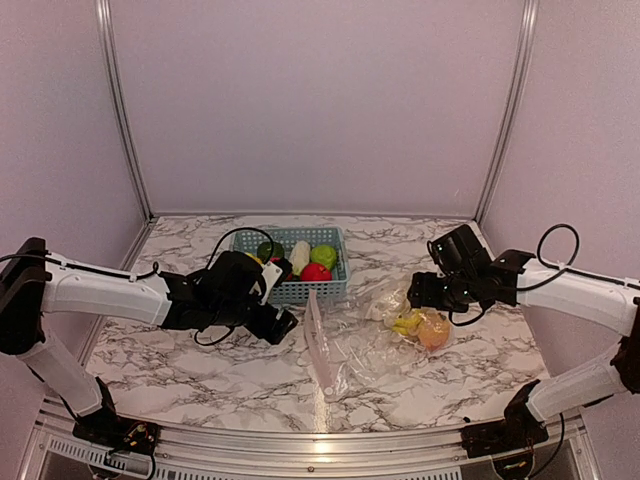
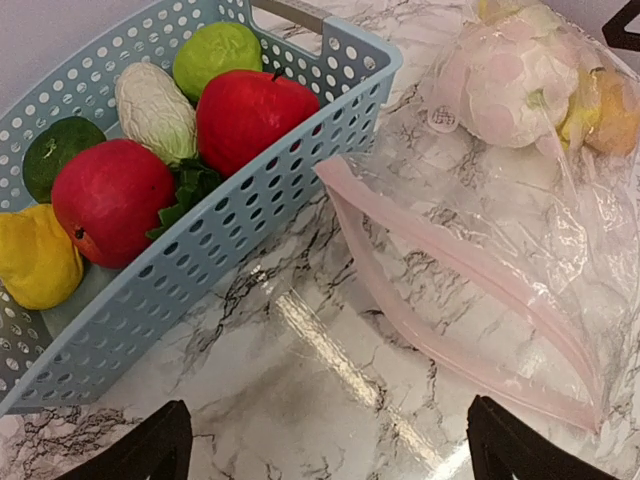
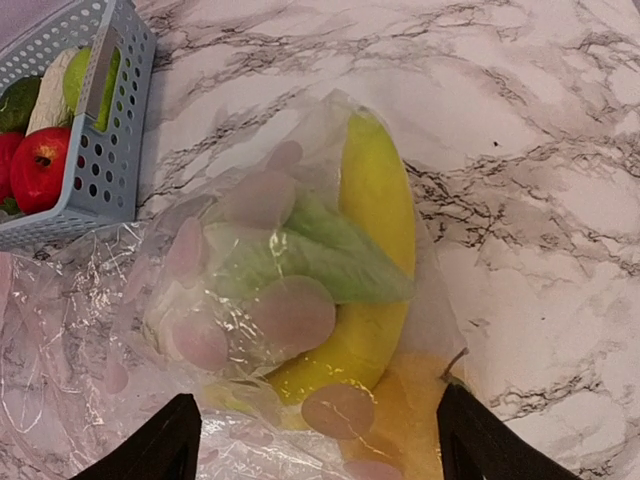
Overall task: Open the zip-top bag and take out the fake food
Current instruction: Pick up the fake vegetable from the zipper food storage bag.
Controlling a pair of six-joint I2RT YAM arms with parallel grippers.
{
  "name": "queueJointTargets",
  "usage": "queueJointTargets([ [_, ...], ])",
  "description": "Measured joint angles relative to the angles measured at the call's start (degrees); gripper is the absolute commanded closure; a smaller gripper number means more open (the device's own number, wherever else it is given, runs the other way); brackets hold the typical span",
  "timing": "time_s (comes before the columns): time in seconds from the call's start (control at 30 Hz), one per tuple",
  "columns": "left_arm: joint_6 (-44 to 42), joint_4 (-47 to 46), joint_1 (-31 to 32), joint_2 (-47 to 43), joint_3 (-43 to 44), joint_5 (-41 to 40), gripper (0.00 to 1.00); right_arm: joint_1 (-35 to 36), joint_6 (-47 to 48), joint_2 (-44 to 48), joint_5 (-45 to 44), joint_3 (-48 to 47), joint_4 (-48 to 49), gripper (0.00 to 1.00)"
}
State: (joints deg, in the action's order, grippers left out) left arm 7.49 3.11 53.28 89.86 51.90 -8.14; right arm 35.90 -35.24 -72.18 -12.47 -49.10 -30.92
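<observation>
Top view: zip-top bag [image 1: 365, 345] lies flat on the marble table [image 1: 200, 370], centre to lower right of frame, with one corner just below the blue basket [image 1: 330, 285].

Its pink zipper strip [image 2: 450, 290] runs diagonally across the right half of the left wrist view. The two tracks bow apart, so the mouth looks open.

Fake food [image 1: 420, 322] in the bag is bunched at the end away from the zipper. Right wrist view shows a banana [image 3: 380, 200], a green leafy piece [image 3: 320, 260] and something orange [image 3: 400, 420]. Left wrist view shows a cauliflower [image 2: 510, 85] at upper right. All of it is under plastic.

More pieces sit in the basket: two red apples [image 2: 110, 200], a lime-green fruit [image 2: 215, 55], a white ribbed vegetable [image 2: 155, 110], a dark green one [image 2: 55, 150] and a yellow one [image 2: 35, 255].

Left gripper [image 1: 283, 325] is just left of the zipper strip. Its fingers are apart, with only bare table between the tips.

Right gripper [image 1: 415, 292] is over the food end of the bag, fingers spread wide. Can't tell whether the tips touch the plastic.
</observation>
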Motion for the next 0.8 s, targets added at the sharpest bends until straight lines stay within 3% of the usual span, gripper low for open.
queueJointTargets([
  [0.2, -1.6, -3.5, 2.0, 0.1, -4.3, -0.1, 0.02, -4.8, 1.0, 1.1, 3.3, 2.7, 2.1, 0.24],
  [0.8, -9.0, -18.1, 6.1, 9.5, -4.2, 3.0, 0.05, -14.2, 2.5, 6.0, 11.5, 9.7, 6.6, 0.26],
])
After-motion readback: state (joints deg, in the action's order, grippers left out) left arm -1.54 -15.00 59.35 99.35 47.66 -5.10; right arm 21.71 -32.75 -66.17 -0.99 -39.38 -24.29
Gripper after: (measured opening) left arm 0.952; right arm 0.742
